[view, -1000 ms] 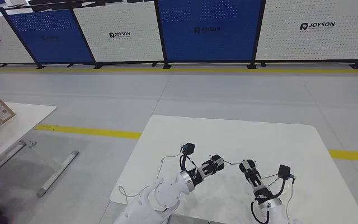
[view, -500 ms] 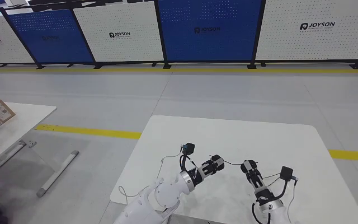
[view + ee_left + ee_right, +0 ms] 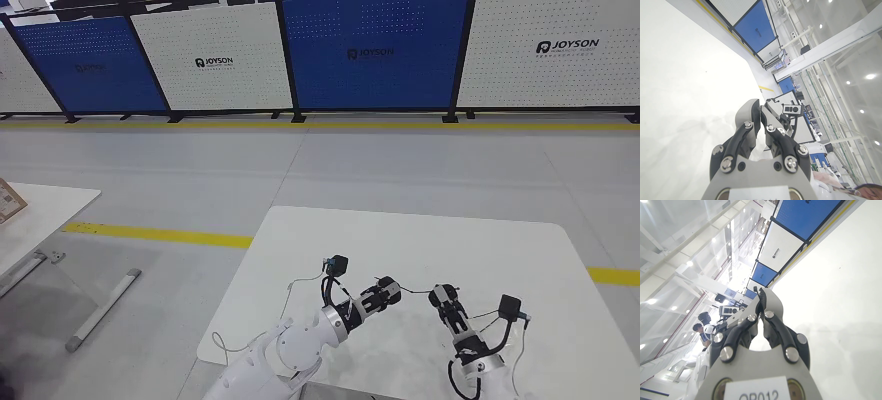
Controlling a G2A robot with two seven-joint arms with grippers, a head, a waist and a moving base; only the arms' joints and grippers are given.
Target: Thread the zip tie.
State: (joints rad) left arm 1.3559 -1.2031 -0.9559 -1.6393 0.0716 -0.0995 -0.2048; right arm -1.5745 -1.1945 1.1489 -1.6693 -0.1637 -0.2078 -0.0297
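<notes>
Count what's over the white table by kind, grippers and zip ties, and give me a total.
Grippers: 2, the left gripper and the right gripper
Zip ties: 1, the zip tie, held between them
Total: 3

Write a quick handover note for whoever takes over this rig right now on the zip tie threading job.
Left gripper: shut, raised over the table, apparently pinching one end of the zip tie.
Right gripper: shut on the zip tie, with its head end sticking out past the fingertips.
Where: the tie spans the gap between the two grippers, which face each other tip to tip over the near part of the table.
Done: tie is off the table and held by both arms.
Left: no closed loop shows. Whether the tail has entered the head cannot be seen, so check that, then feed it through.
</notes>
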